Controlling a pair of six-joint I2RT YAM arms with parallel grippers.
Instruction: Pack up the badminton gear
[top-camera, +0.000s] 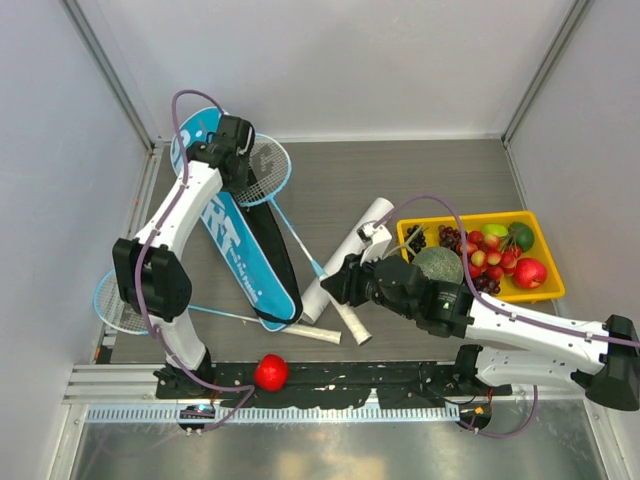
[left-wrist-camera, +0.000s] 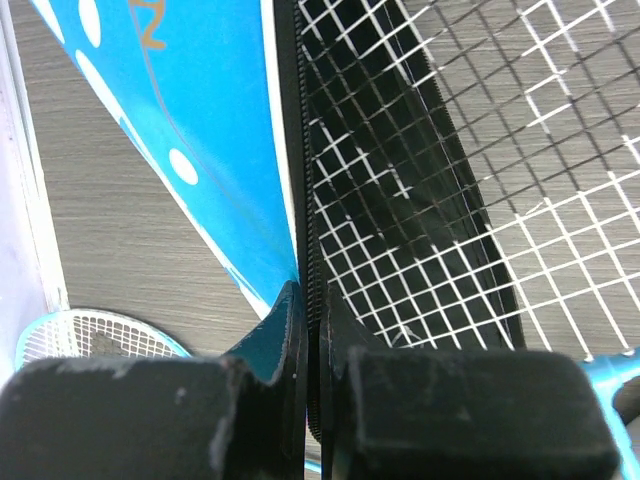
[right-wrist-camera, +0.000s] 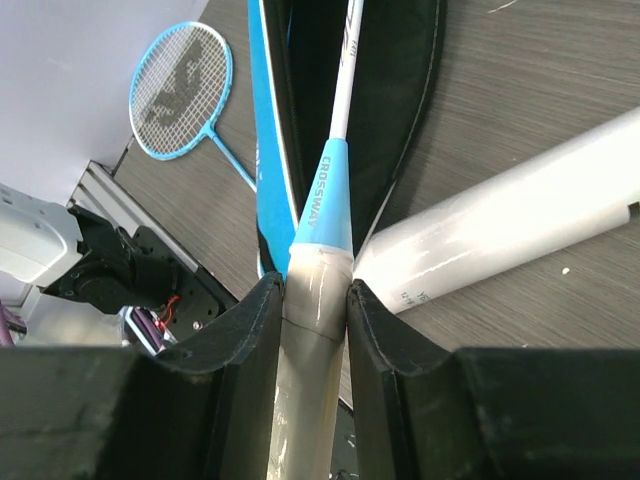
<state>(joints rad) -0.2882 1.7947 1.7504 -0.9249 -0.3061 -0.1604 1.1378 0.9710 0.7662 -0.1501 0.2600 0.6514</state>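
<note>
We find bare table (top-camera: 430, 175) along the far side, with room to pass. The blue bag (top-camera: 245, 255), a racket (top-camera: 355, 328) and the white tube (top-camera: 345, 262) crowd the middle; the yellow tray (top-camera: 470, 217) blocks the right, a red ball (top-camera: 271, 372) the near edge.

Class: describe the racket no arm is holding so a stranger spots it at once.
Find the blue SPORT bag on the table's left. By its near end, beside the left arm's base, lies a light-blue racket. Unlike the other racket, partly inside the bag, it lies outside, untouched.
</note>
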